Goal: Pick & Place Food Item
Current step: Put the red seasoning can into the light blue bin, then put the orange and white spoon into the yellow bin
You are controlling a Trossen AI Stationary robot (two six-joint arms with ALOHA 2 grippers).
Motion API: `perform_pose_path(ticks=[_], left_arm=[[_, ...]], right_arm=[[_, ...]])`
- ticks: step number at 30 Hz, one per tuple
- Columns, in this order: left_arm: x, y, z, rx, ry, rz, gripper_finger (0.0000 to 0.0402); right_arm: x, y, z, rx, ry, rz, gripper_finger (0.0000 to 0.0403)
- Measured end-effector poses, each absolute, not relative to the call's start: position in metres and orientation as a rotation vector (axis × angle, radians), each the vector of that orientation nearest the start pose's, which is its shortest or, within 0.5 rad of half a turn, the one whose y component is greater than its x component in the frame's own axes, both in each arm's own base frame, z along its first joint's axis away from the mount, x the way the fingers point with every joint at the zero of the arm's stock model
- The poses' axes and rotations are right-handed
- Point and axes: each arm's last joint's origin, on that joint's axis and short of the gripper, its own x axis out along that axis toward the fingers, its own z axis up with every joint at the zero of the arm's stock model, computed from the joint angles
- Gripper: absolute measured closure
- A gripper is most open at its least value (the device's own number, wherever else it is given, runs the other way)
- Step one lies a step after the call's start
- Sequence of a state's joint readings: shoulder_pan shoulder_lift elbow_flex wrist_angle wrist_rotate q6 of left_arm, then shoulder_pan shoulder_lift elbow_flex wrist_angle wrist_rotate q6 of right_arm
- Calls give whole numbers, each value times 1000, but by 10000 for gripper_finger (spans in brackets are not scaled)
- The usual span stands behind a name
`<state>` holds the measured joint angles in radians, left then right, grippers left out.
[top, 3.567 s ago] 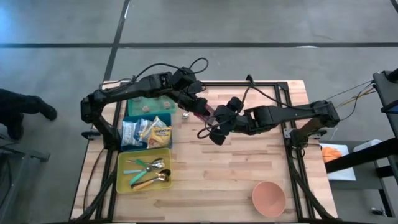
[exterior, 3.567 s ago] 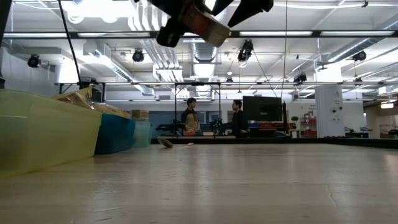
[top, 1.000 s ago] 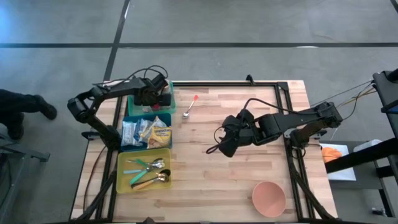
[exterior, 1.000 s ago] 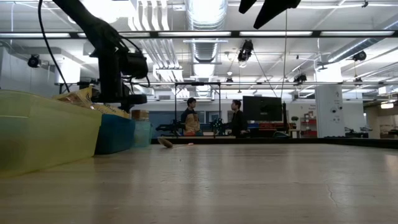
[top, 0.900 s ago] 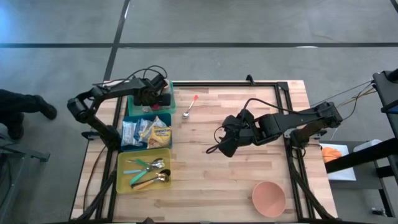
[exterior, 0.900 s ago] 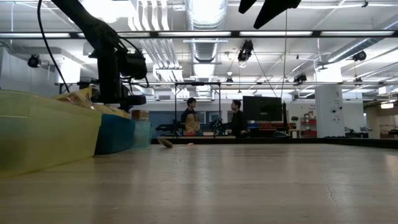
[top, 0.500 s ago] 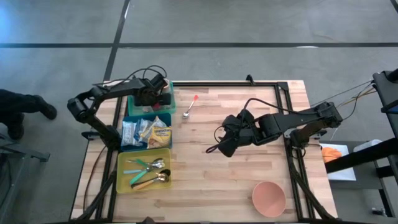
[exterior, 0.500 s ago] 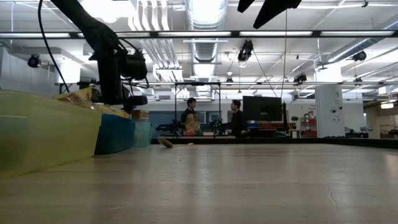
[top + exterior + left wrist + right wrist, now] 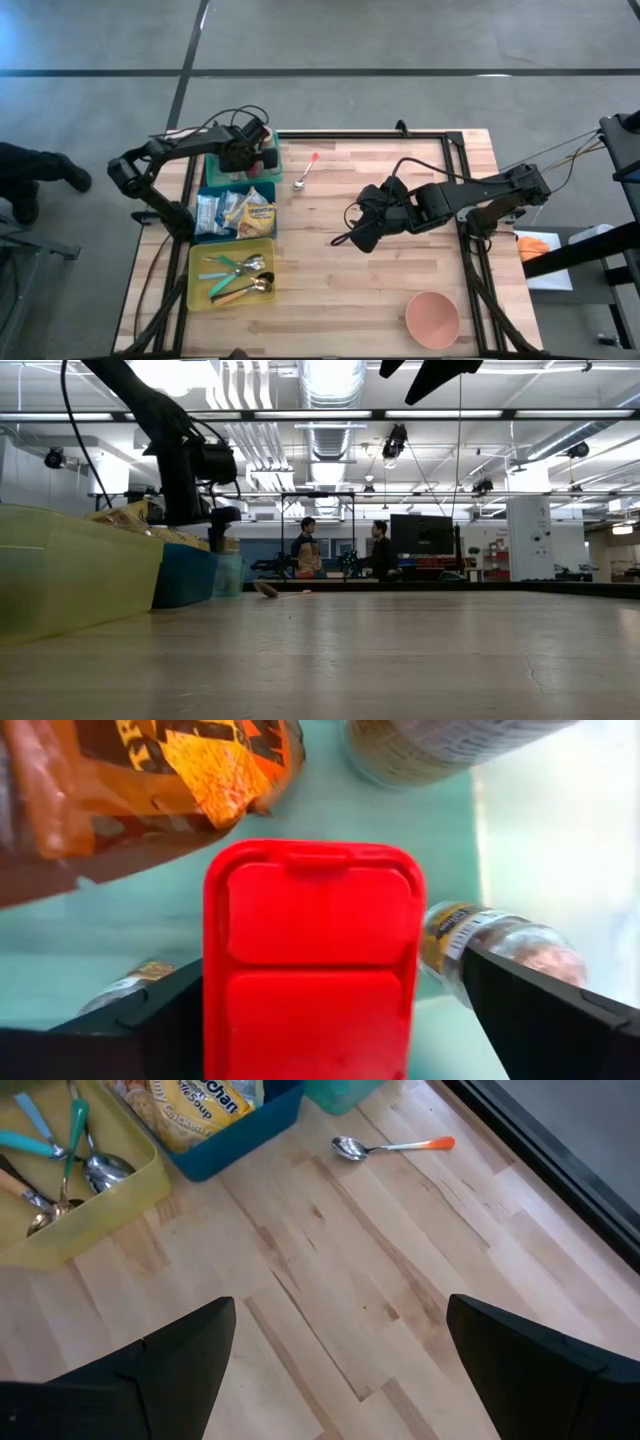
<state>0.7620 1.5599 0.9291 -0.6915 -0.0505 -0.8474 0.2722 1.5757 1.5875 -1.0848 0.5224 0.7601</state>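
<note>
A: Left gripper (image 9: 262, 155) — position?

B: Over the teal bin (image 9: 215, 178), roughly ten o'clock from table centre in the high view. Fingers (image 9: 540, 1010) spread wide, standing either side of a red-lidded food item (image 9: 313, 960). Whether the pads touch it, cannot tell; reads as released.

A: And that item sits where?

B: Inside the teal bin, lid facing the left wrist camera. Around it: an orange-and-brown snack packet (image 9: 150, 790) and small bottles (image 9: 500, 935) on the bin floor.

A: Right gripper (image 9: 362, 238)?

B: Above bare wood near table centre, a shade toward three o'clock. Fingers (image 9: 520, 1350) parted, grasping nothing. Its wrist view looks down on planks.

A: Other items on the table (image 9: 400, 290)?

B: Spoon with orange handle (image 9: 305, 172) at about eleven o'clock, lying flat, just beside the teal bin. Blue bin (image 9: 234, 213) of snack packs at nine. Yellow bin (image 9: 230, 273) of cutlery at eight. Pink bowl (image 9: 432, 318) at five, well apart from both arms.

A: Background?

B: Low view: two people (image 9: 307, 548) standing far behind the table.
</note>
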Motion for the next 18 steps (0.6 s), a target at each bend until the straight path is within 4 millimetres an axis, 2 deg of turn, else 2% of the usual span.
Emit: perform_pose_path(ticks=[11,18], left_arm=[[186,181,218,-1111,753,1202,66],[180,173,239,-1117,668,1125,109]], right_arm=[[302,69,349,269,836,-571,44],[302,69,349,267,836,-571,44]])
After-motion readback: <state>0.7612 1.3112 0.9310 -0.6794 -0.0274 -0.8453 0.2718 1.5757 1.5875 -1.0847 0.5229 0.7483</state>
